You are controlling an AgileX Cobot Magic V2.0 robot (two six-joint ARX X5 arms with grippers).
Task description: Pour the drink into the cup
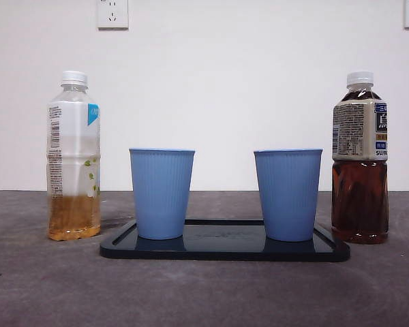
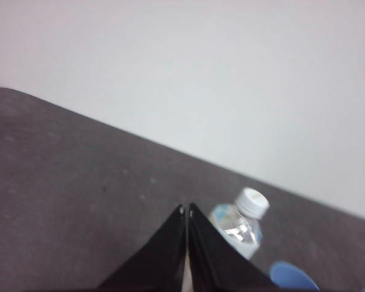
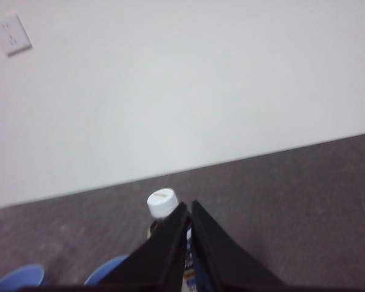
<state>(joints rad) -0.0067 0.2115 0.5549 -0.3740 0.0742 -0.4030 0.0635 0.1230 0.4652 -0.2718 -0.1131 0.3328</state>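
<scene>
Front view, dark grey table [image 1: 54, 286], white wall [image 1: 225, 82], wall sockets [image 1: 112, 13], left gripper [image 2: 187, 211] and right gripper [image 3: 188, 207] clenched empty.

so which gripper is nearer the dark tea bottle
Right. The right gripper is held shut, well back from the dark tea bottle, its cap in view beyond the jaw tips. The left gripper, also shut, is held back from the pale tea bottle at the tray's other end.
</scene>
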